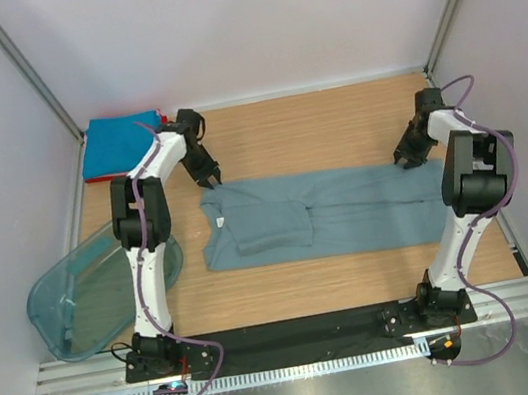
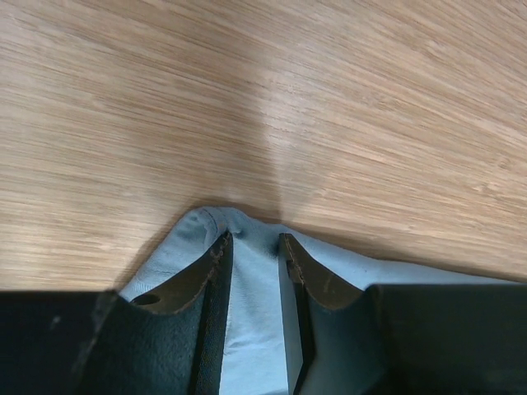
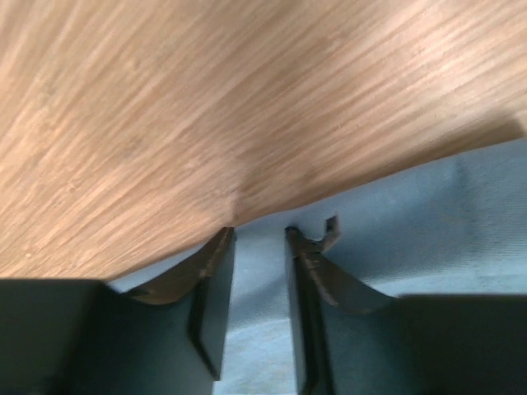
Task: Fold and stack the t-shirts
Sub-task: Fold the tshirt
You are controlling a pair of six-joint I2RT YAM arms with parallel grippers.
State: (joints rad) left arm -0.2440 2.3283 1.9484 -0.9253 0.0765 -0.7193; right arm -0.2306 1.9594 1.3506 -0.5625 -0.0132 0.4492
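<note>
Fold in preparation. The grey-blue t-shirt (image 1: 347,209) is lying flat and lengthwise across the middle of the bench (image 1: 333,125). Its collar end, with the small white neck label (image 1: 219,223), is pointing toward the robot's left, and one part is lying doubled over on the body near that end. The left hand (image 1: 210,178) is hovering at the shirt's far left corner and the right hand (image 1: 406,160) at its far right corner. In each wrist view the fingers (image 2: 216,271) are standing a narrow gap apart, astride the cloth's far edge, with cloth showing in the gap. Neither hand is clamping anything so far as can be seen.

The step in hand is judged to be the taking of the far long edge for a lengthwise fold. The next move is calling for both hands to pinch their corners together, lift evenly and carry the edge toward the near side without skewing the cloth.

The fabric is looking soft and matte, lightly creased along its length. A bright blue folded tee (image 1: 119,146) is sitting on a red one (image 1: 162,119) at the far left corner. A translucent teal tub (image 1: 88,298) is lying tilted at the left edge, well apart from the shirt.
</note>
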